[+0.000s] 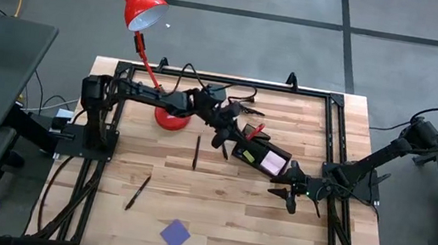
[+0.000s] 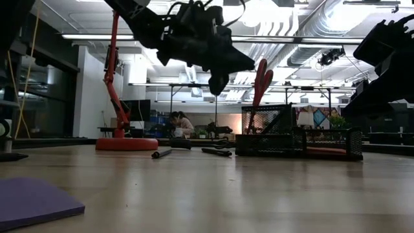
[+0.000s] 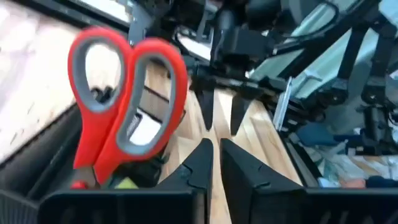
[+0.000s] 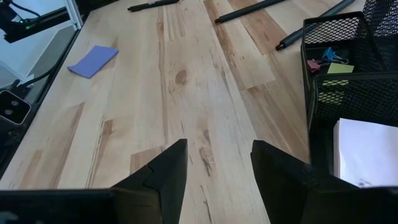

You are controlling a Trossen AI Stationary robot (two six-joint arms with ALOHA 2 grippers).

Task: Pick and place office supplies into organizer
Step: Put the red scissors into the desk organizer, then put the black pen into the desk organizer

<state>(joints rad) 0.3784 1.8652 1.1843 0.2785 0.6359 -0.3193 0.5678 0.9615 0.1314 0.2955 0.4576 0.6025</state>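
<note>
The red-handled scissors [image 3: 124, 106] stand blades-down in the taller section of the black mesh organizer [image 1: 261, 156], handles up [image 2: 261, 77]. My left gripper [image 3: 211, 162] hovers shut and empty above the table just beside the scissors [image 1: 225, 143]. A pink note pad [image 1: 272, 159] and a small yellow piece [image 4: 341, 68] lie in the organizer. My right gripper [image 4: 217, 168] waits open and empty at the organizer's near right [image 1: 290, 199]. A blue-purple note pad [image 1: 175, 234] and dark pens [image 1: 196, 151] [image 1: 138, 191] lie flat on the table.
A red desk lamp [image 1: 141, 4] stands with its base [image 1: 172, 118] at the far left, close under my left arm. A black metal frame [image 1: 333, 138] borders the table. A dark tool-like item lies near the far edge. Bare wood stretches across the near middle.
</note>
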